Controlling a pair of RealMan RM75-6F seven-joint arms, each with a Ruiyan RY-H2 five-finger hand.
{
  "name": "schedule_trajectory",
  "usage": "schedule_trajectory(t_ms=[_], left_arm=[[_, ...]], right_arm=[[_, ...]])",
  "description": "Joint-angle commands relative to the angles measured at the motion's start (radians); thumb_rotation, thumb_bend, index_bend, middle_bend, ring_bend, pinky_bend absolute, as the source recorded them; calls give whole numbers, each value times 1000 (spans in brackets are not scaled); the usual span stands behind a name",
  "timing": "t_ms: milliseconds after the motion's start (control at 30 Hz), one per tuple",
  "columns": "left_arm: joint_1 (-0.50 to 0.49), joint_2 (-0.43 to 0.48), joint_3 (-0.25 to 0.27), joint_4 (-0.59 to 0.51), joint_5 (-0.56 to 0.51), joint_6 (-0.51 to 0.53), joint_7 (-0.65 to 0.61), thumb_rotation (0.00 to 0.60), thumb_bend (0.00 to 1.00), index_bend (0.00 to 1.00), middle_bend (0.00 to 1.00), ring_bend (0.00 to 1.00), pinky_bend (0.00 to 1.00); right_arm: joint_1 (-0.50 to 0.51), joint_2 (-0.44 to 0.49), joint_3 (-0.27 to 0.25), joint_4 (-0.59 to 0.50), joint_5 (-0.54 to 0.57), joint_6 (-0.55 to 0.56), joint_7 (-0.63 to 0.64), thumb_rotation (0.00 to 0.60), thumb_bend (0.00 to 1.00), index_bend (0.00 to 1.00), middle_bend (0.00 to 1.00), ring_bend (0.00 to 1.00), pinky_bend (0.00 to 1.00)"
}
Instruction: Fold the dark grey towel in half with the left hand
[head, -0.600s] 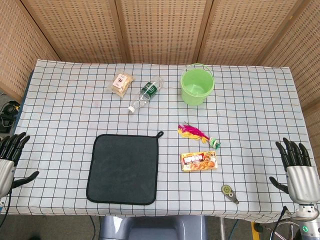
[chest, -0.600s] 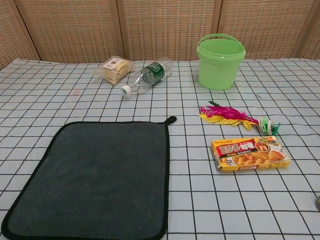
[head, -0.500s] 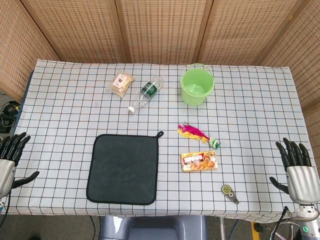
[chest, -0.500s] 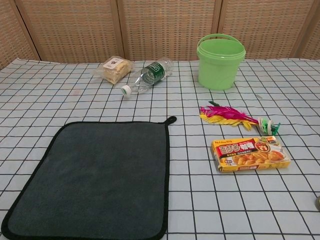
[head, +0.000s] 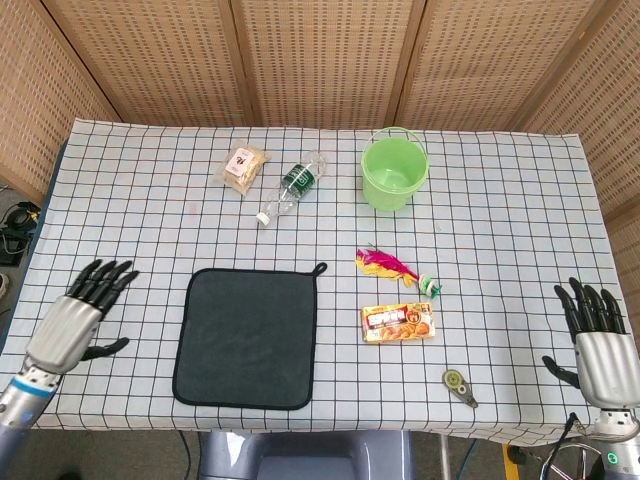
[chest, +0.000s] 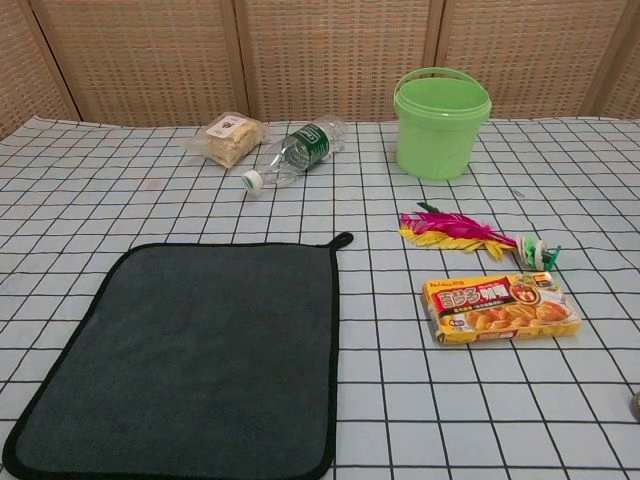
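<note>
The dark grey towel (head: 246, 337) lies flat and unfolded on the checked surface (head: 150, 200), a square with a black bound edge and a small hanging loop (head: 319, 268) at its far right corner. It looks thin, soft and limp, so it should lift with little effort but will sag and drag unless an edge or corner is pinched firmly. The bound left edge or a left corner seems the sensible place to take hold, carrying it over toward the right edge.

The left hand (head: 72, 322) hovers just left of the towel, its fingers (head: 105, 278) spread apart and holding nothing, not touching the cloth. The right hand (head: 598, 345) sits far to the towel's right, beyond the curry box (head: 398, 322), fingers likewise extended and empty.

The chest view shows neither hand, and crops the towel's near edge. A small round object (head: 459, 384) right of the towel's near corner is too small to identify.
</note>
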Motion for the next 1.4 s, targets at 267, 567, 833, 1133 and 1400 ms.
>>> schedule_trajectory(t_ms=[267,567,833,1133,1400], left_arm=[[-324,-126,-31,8,133,-325,63,600,202,304,0,0,0],[-447,-238,-32,47,105,-462,103,600,327,342,0,0,0],[-530,-314,-33,102,77,-555,153,600,335,354,0,0,0],[-604,-411,-46,189,11,-648,203,600,337,353,0,0,0],[-657,-472,-40,249,-25,-692,240,600,409,356,0,0,0]], right_arm=[[6,8,22,-7,66,-32,-19,600,0,0,0,0,0],[15,6,29,1,100,-61,-29,600,0,0,0,0,0],[20,6,33,8,116,-75,-23,600,0,0,0,0,0],[26,1,36,20,135,-93,-21,600,0,0,0,0,0],[27,4,40,26,144,-97,-9,600,0,0,0,0,0]])
